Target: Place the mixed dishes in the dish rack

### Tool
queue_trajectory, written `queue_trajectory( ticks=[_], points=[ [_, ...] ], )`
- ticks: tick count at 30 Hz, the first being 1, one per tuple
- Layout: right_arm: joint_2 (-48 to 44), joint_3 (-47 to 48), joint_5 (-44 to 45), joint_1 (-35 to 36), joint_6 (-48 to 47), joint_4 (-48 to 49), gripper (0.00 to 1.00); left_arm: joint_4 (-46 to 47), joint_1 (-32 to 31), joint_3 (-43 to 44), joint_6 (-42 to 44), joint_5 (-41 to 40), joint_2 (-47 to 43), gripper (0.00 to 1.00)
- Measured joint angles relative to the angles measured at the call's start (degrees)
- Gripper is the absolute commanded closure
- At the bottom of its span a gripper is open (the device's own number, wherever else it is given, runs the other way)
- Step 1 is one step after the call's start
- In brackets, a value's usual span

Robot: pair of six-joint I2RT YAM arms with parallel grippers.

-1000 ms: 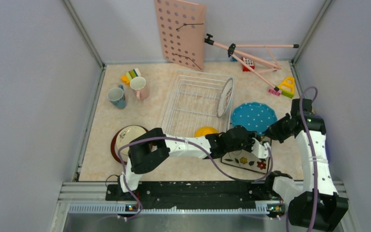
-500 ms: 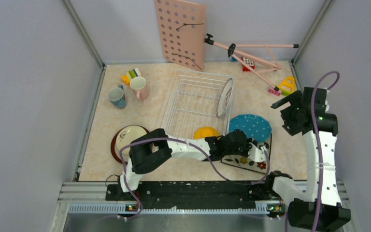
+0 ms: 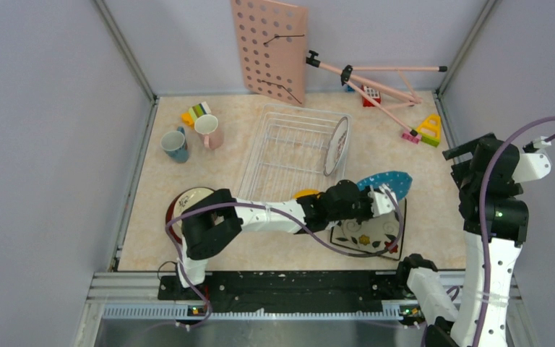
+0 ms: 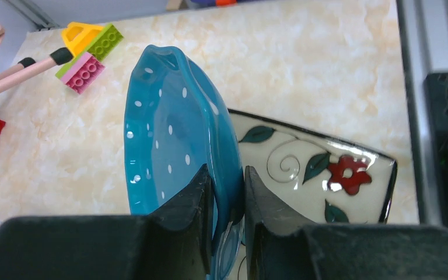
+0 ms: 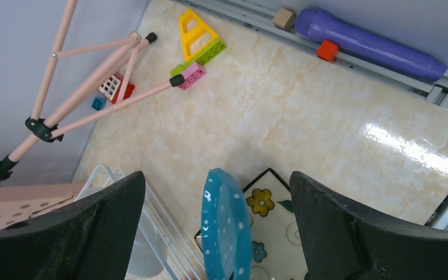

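My left gripper [image 3: 377, 201] [image 4: 228, 178] is shut on the rim of the teal dotted plate [image 3: 388, 181] [image 4: 169, 125] [image 5: 226, 224], which is tipped up on edge above the square flowered plate [image 3: 365, 236] [image 4: 321, 169] [image 5: 266, 202]. The right gripper [image 3: 464, 160] [image 5: 214, 178] hangs open high at the right, holding nothing. The dish rack [image 3: 282, 155] [image 5: 154, 236] holds a round white patterned plate [image 3: 337, 144] upright. A yellow bowl [image 3: 305, 194] peeks out beside the left arm. The brown-rimmed plate [image 3: 182, 207], teal mug [image 3: 175, 144] and pink mug [image 3: 209, 131] sit at the left.
A pink pegboard [image 3: 271, 47] leans on the back wall, with a pink tripod [image 3: 376, 83] lying beside it. Toy blocks [image 3: 428, 130] lie at the back right, more [image 3: 196, 112] by the mugs. A purple cylinder [image 5: 373, 44] lies along the right wall rail.
The right gripper opened and swung up and away to the right. The teal plate, flat before, now stands tilted on edge in the left gripper.
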Motion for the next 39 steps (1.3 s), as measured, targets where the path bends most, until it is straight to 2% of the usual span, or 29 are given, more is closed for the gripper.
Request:
queue_trajectory(
  ticks=[8, 17, 26, 32, 39],
  points=[
    [-3.41, -4.74, 2.08, -0.04, -0.79, 2.29, 0.09, 5.16, 4.39, -3.39, -18.62, 1.97, -7.96, 1.00],
    [-7.52, -9.29, 2.25, -0.04, -0.74, 5.35, 0.09, 13.00, 12.35, -7.65, -49.59, 9.57, -17.88, 1.00],
    [-8.20, -13.18, 1.31, -0.04, -0.26, 7.10, 0.10, 20.68, 19.93, -10.84, -72.48, 13.75, -23.74, 1.00],
    [-8.48, -16.02, -0.57, -0.04, -0.13, 9.03, 0.11, 13.99, 24.17, -11.30, -77.66, 15.56, -33.62, 1.00],
    [-8.63, -19.52, -2.86, -0.04, 0.15, 10.54, 0.12, 3.21, 29.16, -9.62, -75.71, 15.15, -47.32, 1.00]
  ],
)
